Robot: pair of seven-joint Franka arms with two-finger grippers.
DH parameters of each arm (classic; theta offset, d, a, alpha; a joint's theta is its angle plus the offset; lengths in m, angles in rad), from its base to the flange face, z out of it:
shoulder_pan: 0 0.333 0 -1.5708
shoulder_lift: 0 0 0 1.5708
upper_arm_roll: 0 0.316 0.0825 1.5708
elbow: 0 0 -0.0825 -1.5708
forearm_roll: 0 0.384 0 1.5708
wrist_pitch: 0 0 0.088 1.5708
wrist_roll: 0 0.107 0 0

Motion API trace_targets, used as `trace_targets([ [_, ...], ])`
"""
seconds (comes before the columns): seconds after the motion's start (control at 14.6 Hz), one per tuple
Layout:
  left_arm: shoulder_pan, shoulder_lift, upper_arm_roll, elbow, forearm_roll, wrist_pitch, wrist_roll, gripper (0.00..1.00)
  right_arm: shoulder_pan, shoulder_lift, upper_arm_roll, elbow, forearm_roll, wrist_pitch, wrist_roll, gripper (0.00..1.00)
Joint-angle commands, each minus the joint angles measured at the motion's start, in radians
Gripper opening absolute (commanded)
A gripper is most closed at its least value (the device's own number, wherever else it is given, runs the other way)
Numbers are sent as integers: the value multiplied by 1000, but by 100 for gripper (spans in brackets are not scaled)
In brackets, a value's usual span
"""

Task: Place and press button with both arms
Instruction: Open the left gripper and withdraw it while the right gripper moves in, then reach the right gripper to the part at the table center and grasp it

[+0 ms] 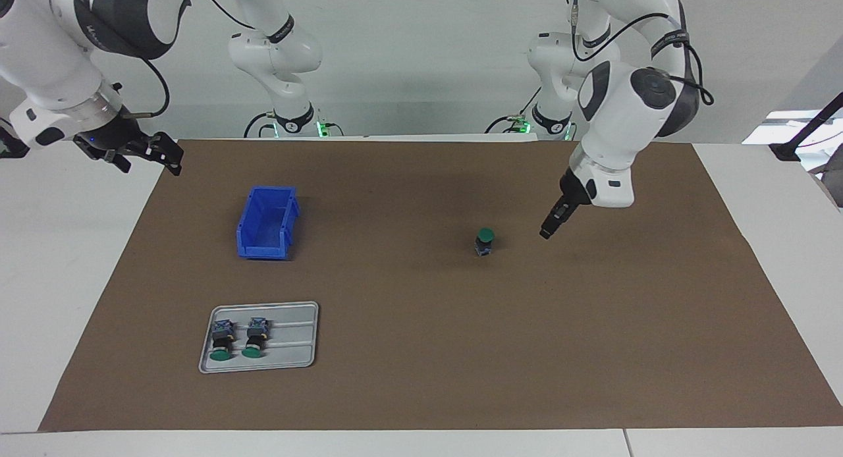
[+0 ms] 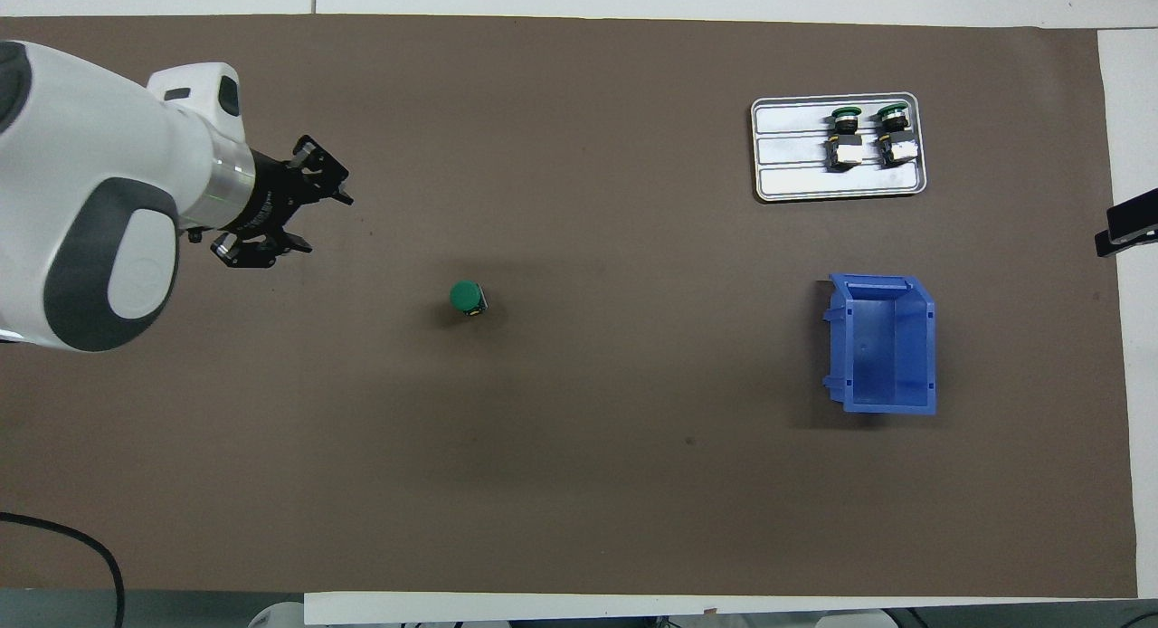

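One button (image 1: 485, 240) (image 2: 468, 298) stands upright on the brown mat, green cap up, with nothing touching it. My left gripper (image 1: 546, 232) (image 2: 322, 221) hangs well above the mat beside it, toward the left arm's end of the table. Its fingers are apart and hold nothing. Two more buttons (image 1: 222, 342) (image 1: 254, 338) lie on their sides on a silver tray (image 1: 303, 312) (image 2: 769, 148). My right gripper (image 1: 149, 158) waits raised over the table's white edge at the right arm's end, open and empty.
A blue open bin (image 1: 267, 223) (image 2: 882, 343) stands on the mat, nearer to the robots than the tray. The brown mat (image 1: 421, 351) covers most of the table, with white table surface at both ends.
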Motion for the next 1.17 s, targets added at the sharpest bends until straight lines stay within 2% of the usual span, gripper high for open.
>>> trace_targets([
  [0.0,61,-7,3,31,0,-71,79,100,-2,-47,2,-32,16,-25,-34,100],
  [0.07,92,-11,3,36,0,-93,119,100,-8,-48,3,-36,22,-20,-68,100],
  [0.21,150,-23,5,68,3,-145,212,100,17,-42,12,-33,117,12,-84,100],
  [0.27,164,-25,4,83,30,-180,240,100,71,-40,31,-33,123,38,-38,100],
  [0.41,184,-45,9,97,92,-237,312,100,246,-22,32,-10,122,76,136,100],
  [0.62,236,-86,9,116,95,-332,481,100,478,50,34,51,125,145,419,100],
  [0.75,245,-114,21,120,156,-426,599,100,598,162,34,140,130,173,565,100],
  [0.89,248,-146,23,119,170,-454,656,100,677,344,48,343,131,193,703,100],
  [0.96,247,-160,23,119,173,-475,658,100,707,419,61,413,131,220,770,100],
  [1.1,235,-166,18,120,180,-527,661,100,766,533,87,473,127,309,861,100],
])
